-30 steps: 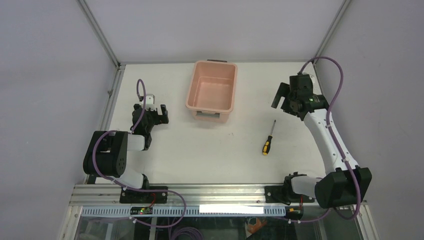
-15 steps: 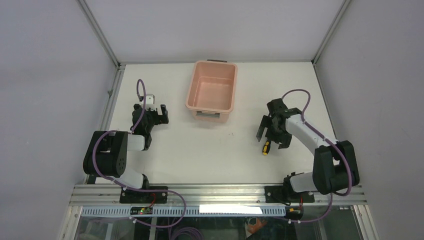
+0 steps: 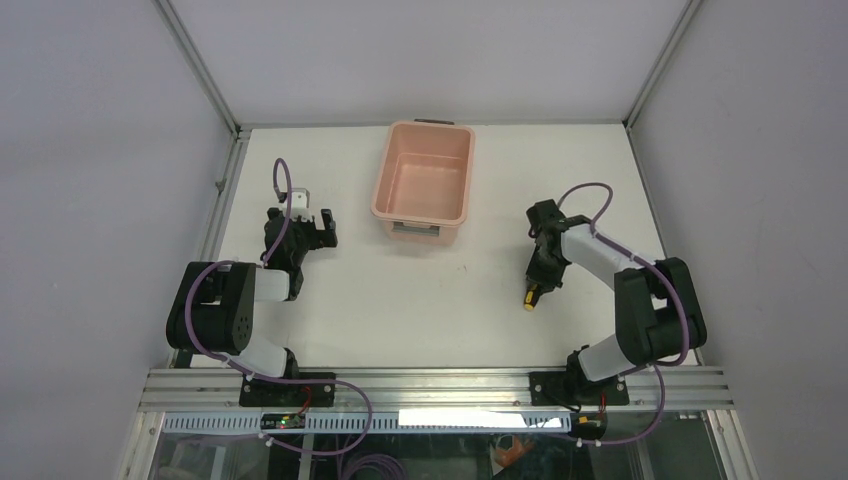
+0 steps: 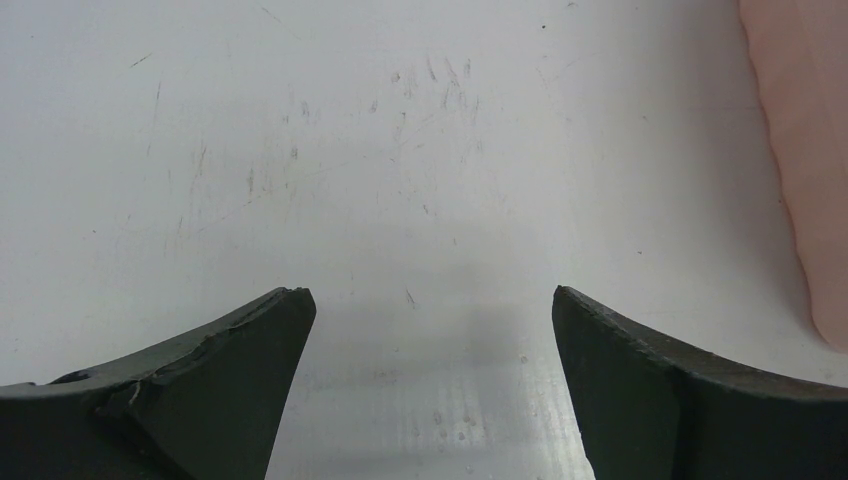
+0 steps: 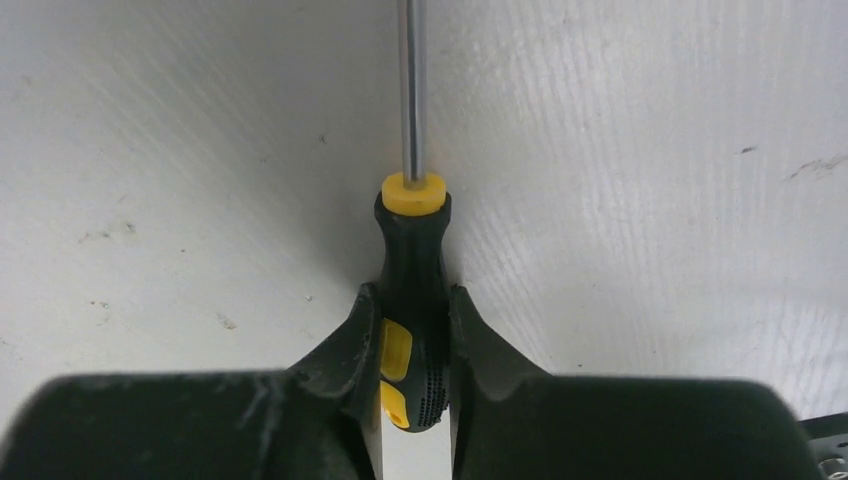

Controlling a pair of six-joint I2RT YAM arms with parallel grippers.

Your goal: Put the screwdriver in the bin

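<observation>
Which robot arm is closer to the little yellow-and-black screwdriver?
Right. The right gripper has its fingers shut on the small yellow-and-black screwdriver, at its handle. The left gripper hangs open far off, on the other side of the pale pink plastic bin.

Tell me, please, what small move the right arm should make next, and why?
Probably lift straight up a little. The right gripper has its fingers shut on the handle of the screwdriver, which lies on the table; the bin stands apart to its left, so the tool should clear the surface before travelling.
</observation>
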